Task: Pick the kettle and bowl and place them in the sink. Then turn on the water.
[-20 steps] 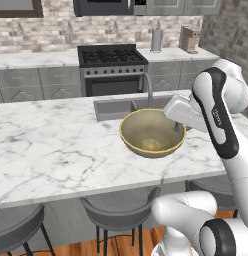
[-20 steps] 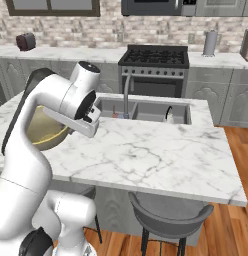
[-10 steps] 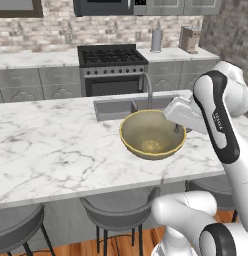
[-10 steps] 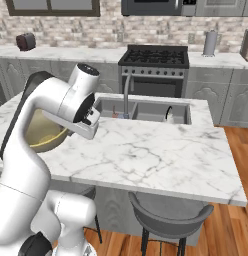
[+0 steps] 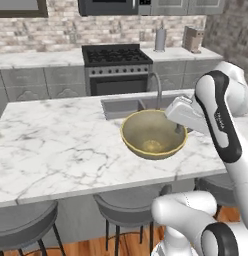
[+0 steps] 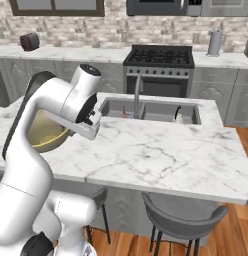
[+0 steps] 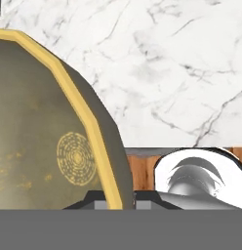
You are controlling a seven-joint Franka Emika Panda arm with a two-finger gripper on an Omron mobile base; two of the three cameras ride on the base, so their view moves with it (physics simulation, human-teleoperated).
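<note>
Bowl [image 5: 153, 134]: wide, olive-tan, with a yellowish rim, held by the pincer [image 5: 179, 128] at the rim on the arm's side and lifted above the white marble table [image 5: 61, 150], tipped slightly. The hand view shows what the base views cannot: the two dark finger tips [image 7: 96, 202] stand narrow, one on each side of the bowl's [image 7: 50, 146] rim, clamped on it, with a ringed mark on the bowl's inside close to them and marble table [image 7: 181, 63] beyond. In the right base view the arm hides most of the bowl [image 6: 43, 132]; a tan curve shows behind the forearm. Sink [image 6: 161, 111]: grey steel double basin sunk into the table, just beyond the pincer, with a curved faucet [image 6: 137, 95] at its front edge. That view also shows a pale rounded object with a dark arch, likely the kettle [image 6: 179, 113], inside the basin farther from the pincer; the left base view gives the sink's [image 5: 116, 106] nearer basin and the faucet [image 5: 157, 87] behind the bowl.
</note>
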